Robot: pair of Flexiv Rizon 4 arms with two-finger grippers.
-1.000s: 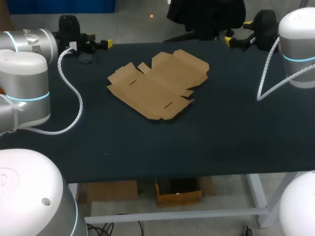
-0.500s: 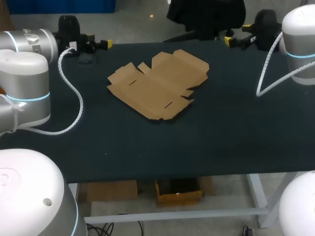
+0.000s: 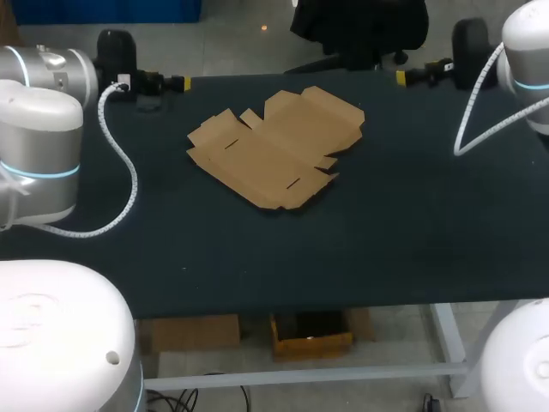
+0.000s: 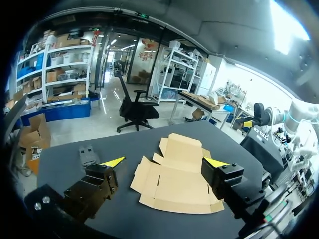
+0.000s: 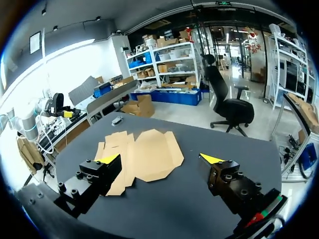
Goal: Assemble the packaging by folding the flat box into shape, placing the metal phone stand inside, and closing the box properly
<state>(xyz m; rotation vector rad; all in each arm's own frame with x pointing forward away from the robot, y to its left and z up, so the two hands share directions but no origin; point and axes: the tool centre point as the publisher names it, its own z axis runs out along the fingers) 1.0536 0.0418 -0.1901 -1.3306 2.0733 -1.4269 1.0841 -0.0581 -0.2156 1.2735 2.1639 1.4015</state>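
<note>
The flat box (image 3: 274, 146) lies unfolded on the dark table (image 3: 386, 240), in the far half and about midway between the left and right edges. It is plain brown cardboard, spread flat with all its flaps out. One broad panel reaches toward the far edge, and the narrower flaps with cut slots lie on the side toward the left edge and the near edge. Nothing rests on it and neither arm touches it.

The left tool (image 3: 177, 83) hangs over the far left corner of the table, its fingers pointing along the far edge toward the right. In its wrist view the two yellow-tipped fingers stand wide apart with nothing clamped between them, and the box lies on the table well ahead of them.

A small grey piece, the phone stand (image 3: 153, 104), sits on the table at the far left corner, just beside the left tool and well apart from the box. Its shape is too small to make out.

The right tool (image 3: 401, 77) is at the far edge toward the far right corner, fingers pointing toward the left. Its wrist view shows its fingers spread wide as well, gripping nothing, with the box ahead on the table and out of contact.

Both arms come in from their own sides, with white spiral cables hanging from them over the table
</note>
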